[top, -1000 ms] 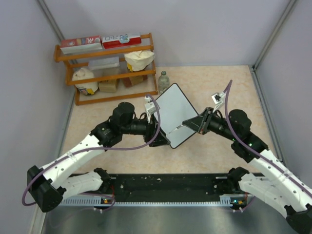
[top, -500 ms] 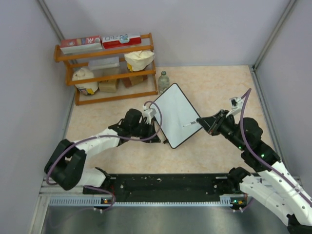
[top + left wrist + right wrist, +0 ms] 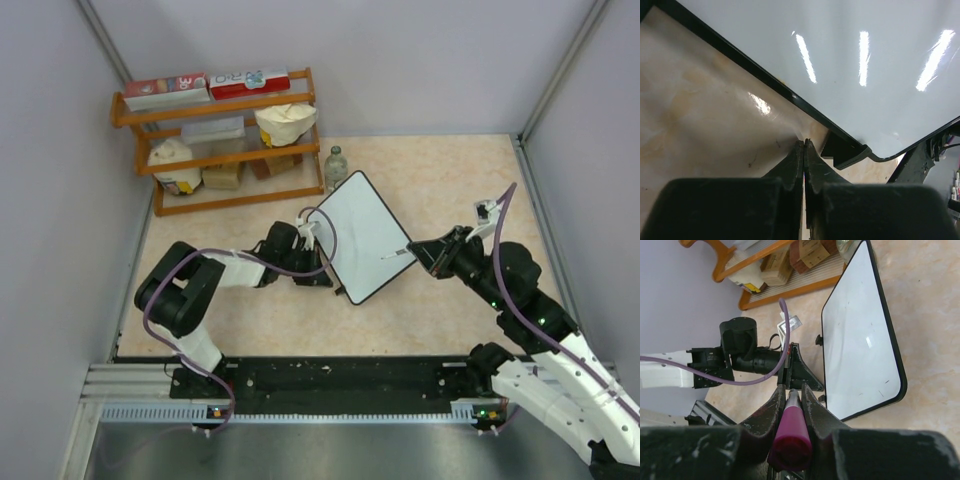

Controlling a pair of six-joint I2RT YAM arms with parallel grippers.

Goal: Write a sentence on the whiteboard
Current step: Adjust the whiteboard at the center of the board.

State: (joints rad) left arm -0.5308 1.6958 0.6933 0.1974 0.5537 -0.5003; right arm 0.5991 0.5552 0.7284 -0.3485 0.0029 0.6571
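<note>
My left hand (image 3: 804,142) lies low on the worktop (image 3: 450,180), just beside the left edge of the whiteboard (image 3: 360,235). Its two fingers are pressed together and there is nothing between them. I think it rests there to stop the whiteboard from sliding when I press on it from the other side. The fingertips are very near the black frame, but I cannot tell if they touch it.

The whiteboard lies flat on the worktop, turned so that one corner points toward me. Its surface looks blank, so no sentence is written yet.

At the right edge of the whiteboard, my right hand (image 3: 791,390) is closed around a pink marker (image 3: 792,432). The marker points to the whiteboard with its tip still well above it, ready for the first letter.
</note>
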